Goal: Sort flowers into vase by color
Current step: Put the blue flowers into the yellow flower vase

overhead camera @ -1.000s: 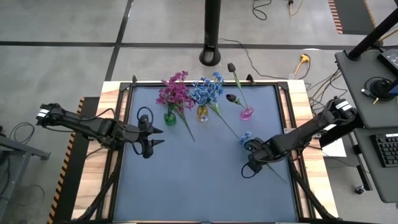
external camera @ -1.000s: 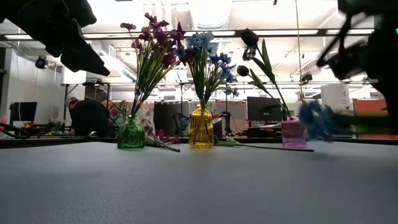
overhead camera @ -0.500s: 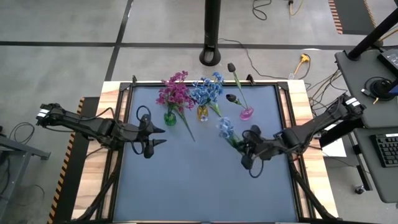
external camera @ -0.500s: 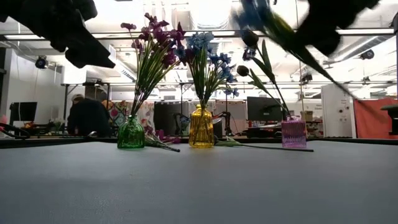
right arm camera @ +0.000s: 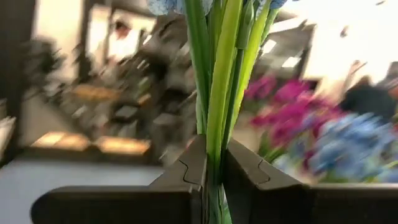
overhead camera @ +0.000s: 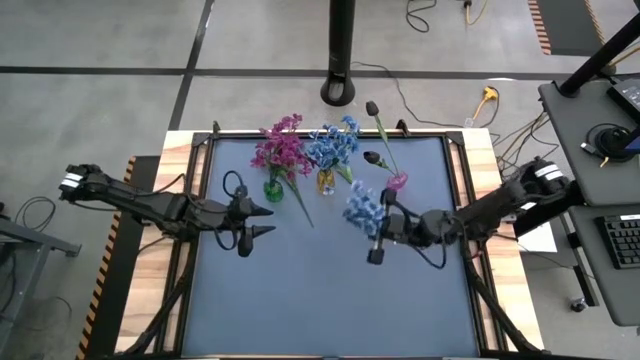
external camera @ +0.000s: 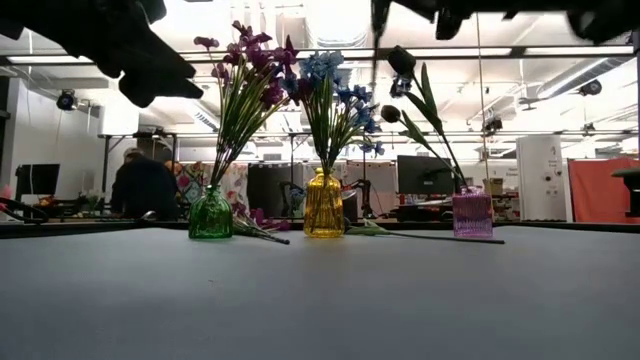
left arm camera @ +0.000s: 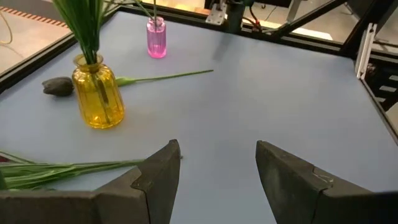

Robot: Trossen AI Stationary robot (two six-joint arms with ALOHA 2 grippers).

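Three vases stand in a row at the far side. The green vase (overhead camera: 273, 189) holds magenta flowers (overhead camera: 282, 150), the yellow vase (overhead camera: 326, 184) blue flowers (overhead camera: 336, 143), and the pink vase (overhead camera: 397, 182) dark purple buds (overhead camera: 372, 158). A loose sprig (overhead camera: 302, 207) lies on the mat by the green vase. A dark-budded stem (left arm camera: 161, 77) lies behind the yellow one. My right gripper (overhead camera: 383, 228) hangs mid-table, shut on a blue flower (overhead camera: 362, 208). My left gripper (overhead camera: 262, 220) hovers open at the left, holding nothing. My right gripper pinches the blue flower's bundle of green stems (right arm camera: 217, 118) between its two fingers (right arm camera: 186, 171). The stems run across the fingers and rise past them to the blue head (right arm camera: 171, 5). The flower is lifted clear of the table.
The near half of the blue mat (overhead camera: 320, 300) is free room. A black pole's base (overhead camera: 340, 90) stands beyond the far edge. Wooden borders (overhead camera: 180, 160) flank the mat. A person (external camera: 142, 187) shows in the room behind.
My right gripper has risen and gone toward the table's left and far side, turning its wrist over. The blue flower, low near the mat with its stem trailing toward the near right, has been swung up and carried toward the vases, clear of the table.
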